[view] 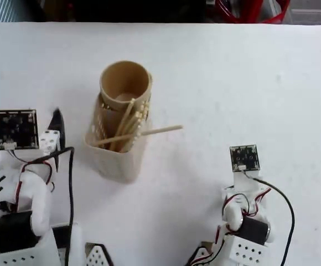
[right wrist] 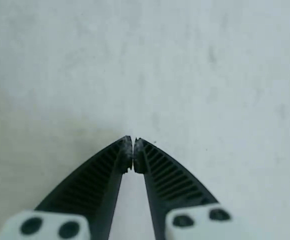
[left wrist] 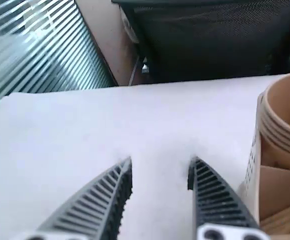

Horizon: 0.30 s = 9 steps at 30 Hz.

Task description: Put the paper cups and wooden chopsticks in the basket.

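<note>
Wooden chopsticks [view: 160,131] overhang basket [view: 119,163] rim rightward; left tool [left wrist: 161,162] parted, near basket

**Paper cups [view: 125,83] and chopsticks [view: 128,123] sit in the basket [view: 119,163]**

The basket is a pale container with perforated walls. It stands on the white table [view: 249,72], left of the middle. A stack of tan paper cups stands at its far end, mouth up, with the nested rims showing as rings under the top lip. Several light wooden chopsticks lean in a bundle in the nearer part, against the cups. One chopstick [view: 163,130] lies across the rim, its end poking out over the table on the right.
</note>
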### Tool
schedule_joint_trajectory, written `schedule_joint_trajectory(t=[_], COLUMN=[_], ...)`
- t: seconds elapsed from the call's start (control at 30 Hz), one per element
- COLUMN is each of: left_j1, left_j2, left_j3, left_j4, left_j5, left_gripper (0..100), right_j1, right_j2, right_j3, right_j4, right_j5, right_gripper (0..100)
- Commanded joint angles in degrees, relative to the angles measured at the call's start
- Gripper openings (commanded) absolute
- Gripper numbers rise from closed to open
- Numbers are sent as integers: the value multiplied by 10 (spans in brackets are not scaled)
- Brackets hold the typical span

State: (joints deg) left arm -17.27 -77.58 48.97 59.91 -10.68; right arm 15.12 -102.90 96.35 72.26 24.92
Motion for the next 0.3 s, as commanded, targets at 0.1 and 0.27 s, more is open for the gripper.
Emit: schedule_joint_trajectory(t=[0.1, 0.27], left_j1=[-17, -17], left_j2=[3, 3], left_j3=[109, 210], left_j4=[-64, -174], left_j5=[25, 47], left_gripper=[199, 199], right_j1=[-1, -1], right_j2=[-2, -2], right_j3=[5, 5], right_j4=[5, 5], right_j5=[-3, -3], right_gripper=[19, 19])
